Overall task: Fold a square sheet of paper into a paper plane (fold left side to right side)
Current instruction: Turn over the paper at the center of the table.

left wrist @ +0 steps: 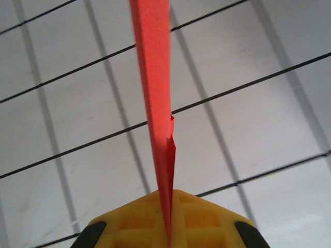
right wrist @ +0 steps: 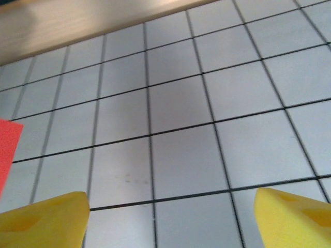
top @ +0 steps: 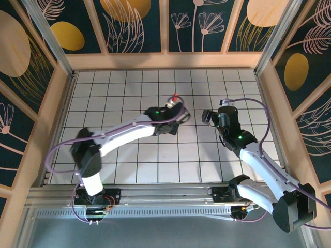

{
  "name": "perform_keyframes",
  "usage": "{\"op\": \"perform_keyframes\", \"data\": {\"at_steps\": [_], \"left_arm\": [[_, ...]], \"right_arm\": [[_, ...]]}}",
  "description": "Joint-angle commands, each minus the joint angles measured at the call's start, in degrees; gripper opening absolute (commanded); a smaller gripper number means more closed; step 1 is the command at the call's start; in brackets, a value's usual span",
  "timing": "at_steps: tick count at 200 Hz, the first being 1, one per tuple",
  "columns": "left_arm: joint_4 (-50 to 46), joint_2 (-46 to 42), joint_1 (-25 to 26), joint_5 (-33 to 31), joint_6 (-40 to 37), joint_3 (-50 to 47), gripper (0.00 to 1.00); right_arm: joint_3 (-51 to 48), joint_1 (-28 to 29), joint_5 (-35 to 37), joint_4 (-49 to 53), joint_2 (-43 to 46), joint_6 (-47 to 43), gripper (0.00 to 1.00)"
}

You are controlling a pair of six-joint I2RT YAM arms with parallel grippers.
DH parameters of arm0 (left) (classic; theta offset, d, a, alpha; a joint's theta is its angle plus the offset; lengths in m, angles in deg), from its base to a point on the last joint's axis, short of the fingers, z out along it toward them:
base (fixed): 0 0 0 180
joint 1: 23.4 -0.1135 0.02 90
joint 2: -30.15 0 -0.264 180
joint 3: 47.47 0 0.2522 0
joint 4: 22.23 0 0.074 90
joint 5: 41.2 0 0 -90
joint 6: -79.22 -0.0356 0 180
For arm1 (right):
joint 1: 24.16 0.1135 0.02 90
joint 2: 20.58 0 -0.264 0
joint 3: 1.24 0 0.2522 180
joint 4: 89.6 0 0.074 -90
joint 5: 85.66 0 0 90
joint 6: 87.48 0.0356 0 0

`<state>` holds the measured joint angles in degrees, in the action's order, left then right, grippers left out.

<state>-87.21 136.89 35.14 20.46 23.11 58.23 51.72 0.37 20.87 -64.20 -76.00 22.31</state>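
1. Over on the left, the left arm stretches across the white-tiled bench point(top: 119, 88) toward the middle. The left hand point(top: 177, 108) is clamped tight on the folded red paper point(top: 176, 96).
2. The left wrist view makes the grip plain. The paper stands edge-on, a slim creased strip rising out from between the yellow fingers point(left wrist: 207, 222), and it appears to be lifted off the tiles. Just above the pinch, one layer splays slightly away from the rest.
3. In the middle there is a small gap, so the paper is in the left hand alone.
4. On the right, the right hand point(top: 208, 118) sits just beside it with its jaws spread wide and nothing held. From its own wrist view there are bare tiles between the fingers point(right wrist: 44, 219), and a red corner peeks in at the left edge.
5. This looks like a regrasp or a final crease. It would go best with the left pinch held firm on the fold. The right hand should approach squarely over the splayed layers and close only once the paper sits fully between its pads. It should not tug, because thin paper skews or tears easily.
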Motion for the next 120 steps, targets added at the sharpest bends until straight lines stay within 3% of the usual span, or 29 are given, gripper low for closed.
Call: {"op": "perform_keyframes", "data": {"at_steps": [1,41,82,120], "left_arm": [[-21.2,6.8,2.7,-16.0,7.8,5.6,0.0],[-23.2,11.6,3.7,-14.1,18.4,4.4,0.0],[-11.4,14.7,3.7,-1.1,18.6,-1.8,0.0],[-1.4,14.7,3.0,7.1,16.3,-3.0,0.0]], "right_arm": [[-1.4,-1.8,5.9,2.9,0.9,-1.2,0.85],[-5.0,-5.2,3.6,0.4,3.7,-0.8,0.87],[-6.5,-8.0,-0.8,-1.4,4.1,-2.1,0.87],[-7.2,-8.7,-3.4,-2.3,3.9,-2.0,0.87]]}}
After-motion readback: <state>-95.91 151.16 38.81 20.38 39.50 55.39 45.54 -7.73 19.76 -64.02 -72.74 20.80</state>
